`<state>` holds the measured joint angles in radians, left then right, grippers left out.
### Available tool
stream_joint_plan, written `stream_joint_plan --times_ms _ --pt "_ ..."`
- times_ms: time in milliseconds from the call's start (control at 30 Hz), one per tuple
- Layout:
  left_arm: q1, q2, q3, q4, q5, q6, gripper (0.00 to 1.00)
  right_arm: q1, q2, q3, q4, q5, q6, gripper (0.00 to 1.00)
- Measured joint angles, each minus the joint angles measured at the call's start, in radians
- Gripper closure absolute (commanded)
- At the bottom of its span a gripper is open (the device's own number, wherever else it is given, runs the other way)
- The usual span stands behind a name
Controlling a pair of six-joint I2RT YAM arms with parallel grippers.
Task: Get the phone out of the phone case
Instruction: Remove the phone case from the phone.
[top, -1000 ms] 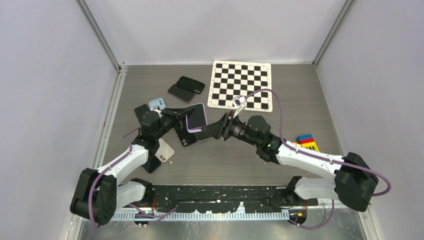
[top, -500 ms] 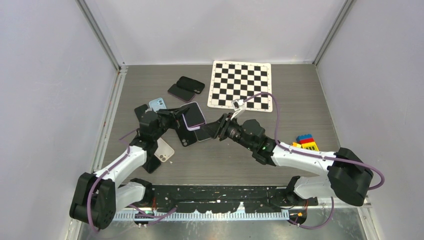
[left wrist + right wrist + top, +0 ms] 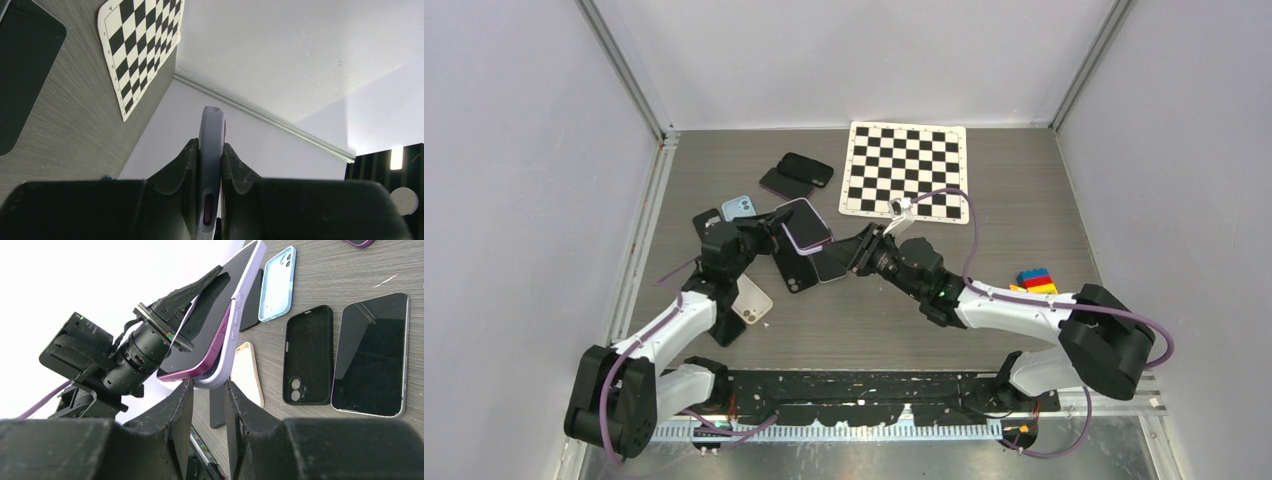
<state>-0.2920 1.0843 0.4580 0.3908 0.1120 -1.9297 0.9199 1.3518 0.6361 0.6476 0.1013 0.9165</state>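
While the left fingers clamped the phone case, its lower corner sat at the tips of the right fingers.
Long axis rose up-right from them; right fingers narrow, grip unconfirmed.

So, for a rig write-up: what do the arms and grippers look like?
The left arm and right arm have white link shells between bulky black joints, each trailed by a purple cable. The left gripper and right gripper have matte black, wedge-shaped fingers. A small green light shows on the right forearm.
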Motion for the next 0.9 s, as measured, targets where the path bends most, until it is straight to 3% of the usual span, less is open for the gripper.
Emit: stream_joint_plan --times_ms 367,900 --pt "0.003 0.041 0.0 0.045 -0.041 0.0 1.0 0.0 0.05 0.011 0.009 0.06 0.114 0.68" --pt "0.003 0.097 0.031 0.188 -0.033 0.009 1.0 -0.011 0.077 -0.009 0.142 0.072 0.228 0.79"
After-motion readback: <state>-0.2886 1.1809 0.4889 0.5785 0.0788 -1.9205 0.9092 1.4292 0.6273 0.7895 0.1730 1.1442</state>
